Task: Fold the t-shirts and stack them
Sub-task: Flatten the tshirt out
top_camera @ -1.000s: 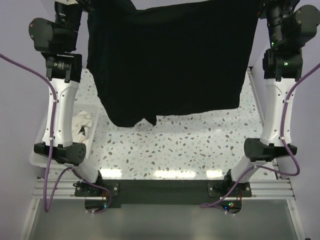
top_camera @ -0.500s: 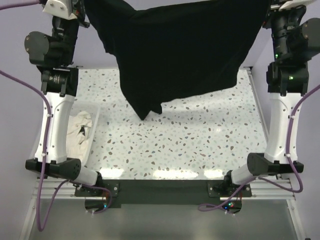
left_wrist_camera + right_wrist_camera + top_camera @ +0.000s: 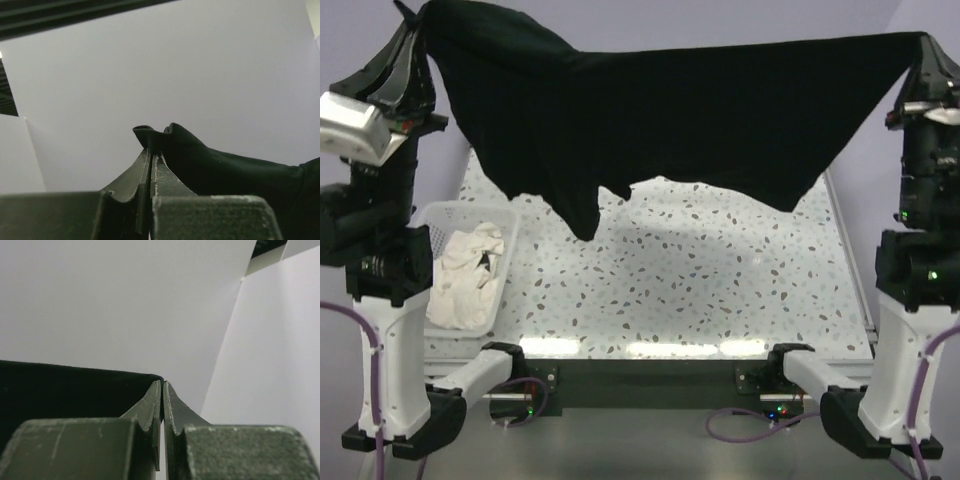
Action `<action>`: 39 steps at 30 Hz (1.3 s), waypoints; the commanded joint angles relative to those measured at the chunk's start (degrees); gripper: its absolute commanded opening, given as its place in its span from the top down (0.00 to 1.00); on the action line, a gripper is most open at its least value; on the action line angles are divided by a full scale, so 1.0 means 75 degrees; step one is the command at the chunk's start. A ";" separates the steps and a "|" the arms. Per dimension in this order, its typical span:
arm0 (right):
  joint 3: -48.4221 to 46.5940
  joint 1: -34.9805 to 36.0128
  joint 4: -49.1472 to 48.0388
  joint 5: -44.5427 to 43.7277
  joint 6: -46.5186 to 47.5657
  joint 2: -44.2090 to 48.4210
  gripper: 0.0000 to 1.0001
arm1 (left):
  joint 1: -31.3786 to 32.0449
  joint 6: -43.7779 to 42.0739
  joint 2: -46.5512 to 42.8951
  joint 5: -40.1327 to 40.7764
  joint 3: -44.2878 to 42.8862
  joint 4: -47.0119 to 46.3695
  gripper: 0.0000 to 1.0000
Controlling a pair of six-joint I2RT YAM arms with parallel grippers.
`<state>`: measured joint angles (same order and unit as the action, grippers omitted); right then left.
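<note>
The black t-shirt point(image 3: 670, 120) hung stretched wide in the air, well clear of the speckled table point(image 3: 720, 290), one corner pinched tight in the left gripper point(image 3: 151, 150) and the other in the right gripper point(image 3: 162, 386), both clamped closed on the cloth. There wasn't a fold in it that I could see and nothing was stacked, while the white t-shirt point(image 3: 465, 270) lay crumpled in the lattice basket point(image 3: 445, 210) off to the left. By my reckoning the job had barely begun, with both shirts left to fold and pile.

Table point(image 3: 720, 290): white speckled terrazzo top, glare strip along near edge. Walls point(image 3: 720, 15): plain pale lavender. Right-hand corner seam point(image 3: 227, 335): possibly panel joint.
</note>
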<state>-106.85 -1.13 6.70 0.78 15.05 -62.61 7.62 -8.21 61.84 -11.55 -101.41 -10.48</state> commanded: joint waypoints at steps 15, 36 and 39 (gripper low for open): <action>0.1014 -0.0014 -0.0624 -0.0127 0.1005 0.0016 1.00 | -0.0055 -0.1027 -0.0383 -0.0123 0.0124 0.2252 1.00; 0.4475 -0.0014 -0.1901 0.0694 0.1907 -0.5274 1.00 | 0.0168 -0.0452 0.6492 -0.0229 0.1665 0.0846 1.00; 0.3468 -0.0014 -0.1469 0.0693 0.2118 -0.6192 1.00 | 0.0156 -0.0522 0.7829 -0.0147 0.0223 0.1092 1.00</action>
<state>-73.41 -1.13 -0.49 6.48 28.18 -106.26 8.80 -12.01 116.29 -13.82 -90.43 1.15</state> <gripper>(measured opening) 0.014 0.024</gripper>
